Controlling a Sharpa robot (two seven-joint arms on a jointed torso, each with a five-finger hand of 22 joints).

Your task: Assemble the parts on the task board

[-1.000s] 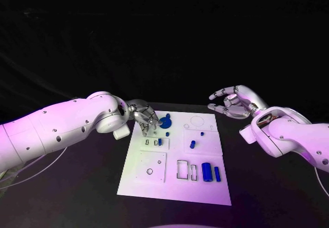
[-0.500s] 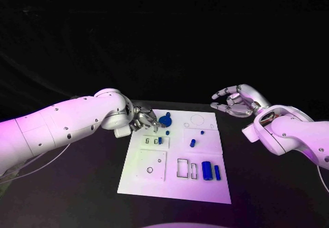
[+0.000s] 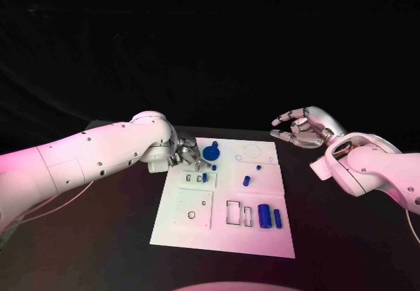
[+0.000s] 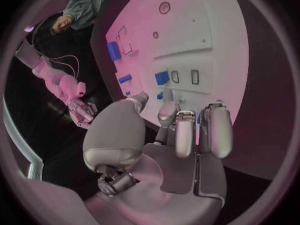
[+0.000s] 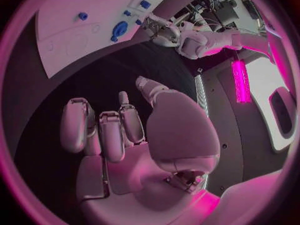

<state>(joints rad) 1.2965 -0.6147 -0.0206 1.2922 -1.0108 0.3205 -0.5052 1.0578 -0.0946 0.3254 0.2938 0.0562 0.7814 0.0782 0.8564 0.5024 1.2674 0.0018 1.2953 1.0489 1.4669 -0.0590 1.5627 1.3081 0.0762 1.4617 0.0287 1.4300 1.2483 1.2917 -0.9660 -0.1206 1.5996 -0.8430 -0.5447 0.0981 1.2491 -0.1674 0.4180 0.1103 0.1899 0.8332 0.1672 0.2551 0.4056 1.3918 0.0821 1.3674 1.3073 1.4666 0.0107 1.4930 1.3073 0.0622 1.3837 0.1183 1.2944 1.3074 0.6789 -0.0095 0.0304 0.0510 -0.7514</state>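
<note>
I see a black table (image 3: pixel 105 242) under pinkish light, a black backdrop (image 3: pixel 210 54) across the far side, and a bright pink light strip (image 5: pixel 240 80) glowing in the room.

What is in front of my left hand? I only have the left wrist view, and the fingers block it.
Observer: A large round blue part sits on the task board, right beside the left hand. I cannot tell whether they touch.
Operator: Right hand busy?
Observer: No. The right hand hangs off the board, over the black table, and its palm is empty in the right wrist view.
</note>
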